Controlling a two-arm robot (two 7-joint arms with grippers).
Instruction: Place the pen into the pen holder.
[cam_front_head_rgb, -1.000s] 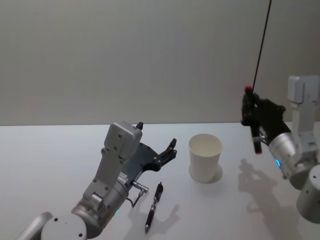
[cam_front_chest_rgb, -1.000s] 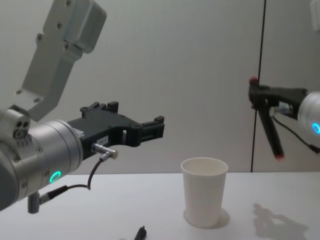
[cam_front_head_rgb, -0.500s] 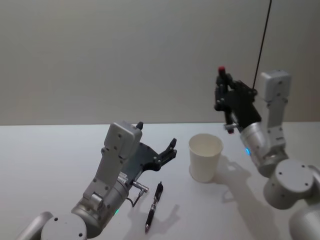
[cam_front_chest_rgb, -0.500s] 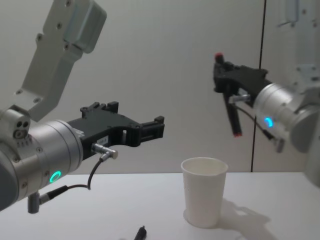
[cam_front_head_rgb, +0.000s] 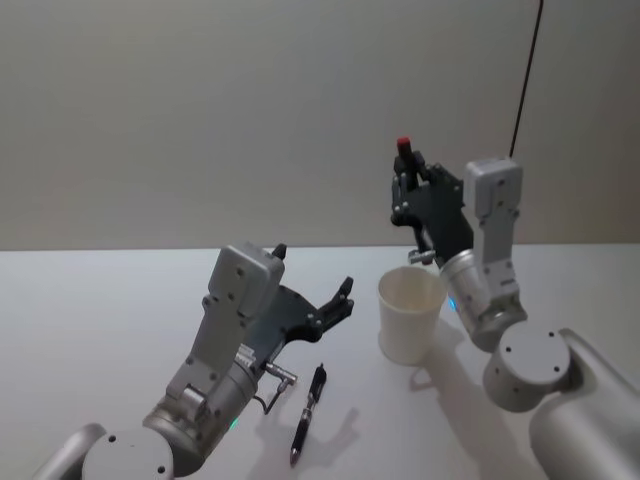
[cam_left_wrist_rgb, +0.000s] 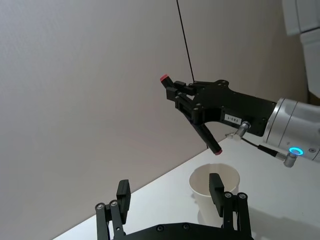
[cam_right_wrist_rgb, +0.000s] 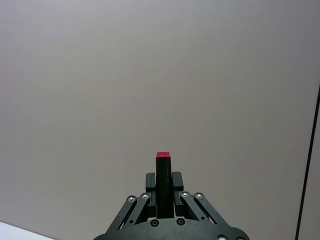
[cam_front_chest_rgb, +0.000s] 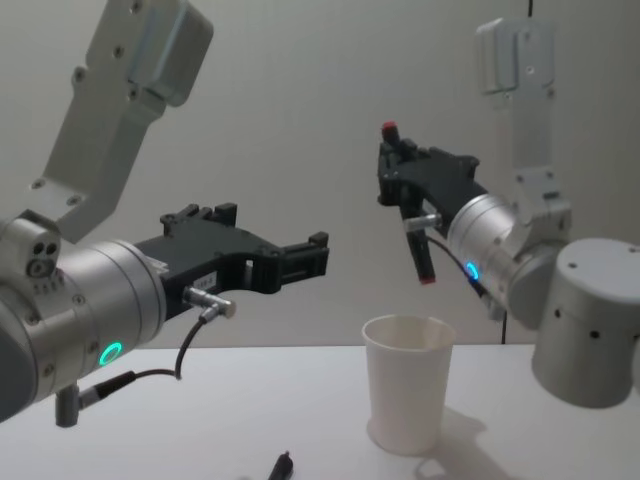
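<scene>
Overhead, the right end effector (cam_front_chest_rgb: 403, 180) is clamped on the pen (cam_front_chest_rgb: 421, 258), which it holds tilted, its lower tip above the open mouth of the pen holder (cam_front_chest_rgb: 407, 385) and clear of the rim. Pickup and carry look done; what is left is lowering the pen in and letting go. The left end effector (cam_front_head_rgb: 316, 272) hovers low over the desk (cam_front_head_rgb: 100, 320), fingers apart and empty, beside a second pen (cam_front_head_rgb: 307, 410) lying flat.
</scene>
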